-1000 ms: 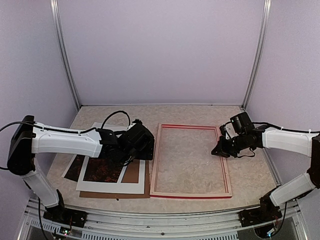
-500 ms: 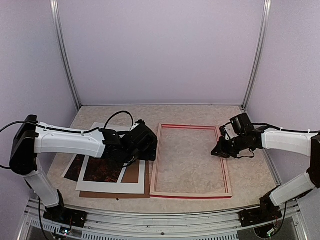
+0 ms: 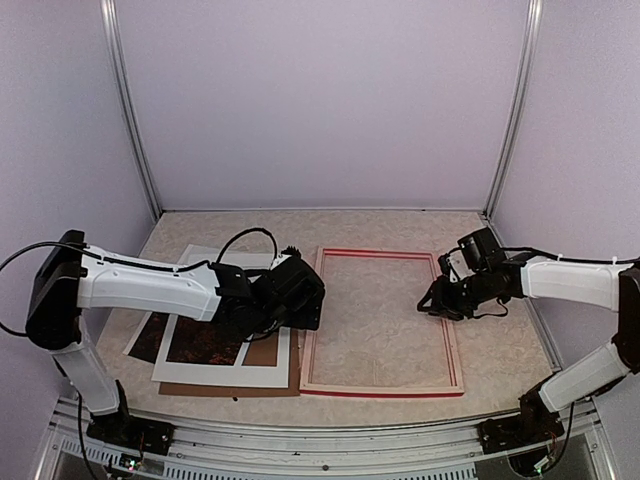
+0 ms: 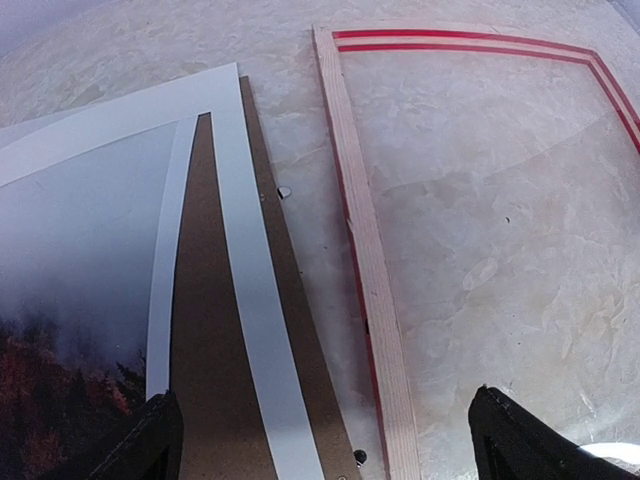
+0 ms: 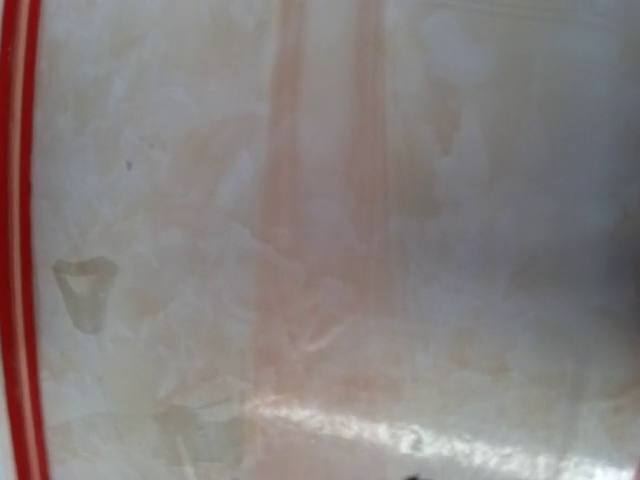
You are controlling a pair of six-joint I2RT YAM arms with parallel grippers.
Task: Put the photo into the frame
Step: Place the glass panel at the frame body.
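**Left tool drifting toward the frame, photo still outside it**

I am watching my left tool [image 4: 335, 447], spread wide and carrying nothing, sliding rightward off the stack. It is now hanging over the gap beside the left rail of the large rectangular red-and-pale-wood frame [image 4: 365, 250]. The thin foliage-and-mist photo [image 4: 70, 300] is lying to that tool's left, under the white windowed mat board [image 4: 245, 300] on the brown backing board [image 4: 205, 380]. My right tool [image 3: 437, 298] is shifting slightly at the opposite rail; I cannot tell whether it is spread. I am judging that loading has not begun.
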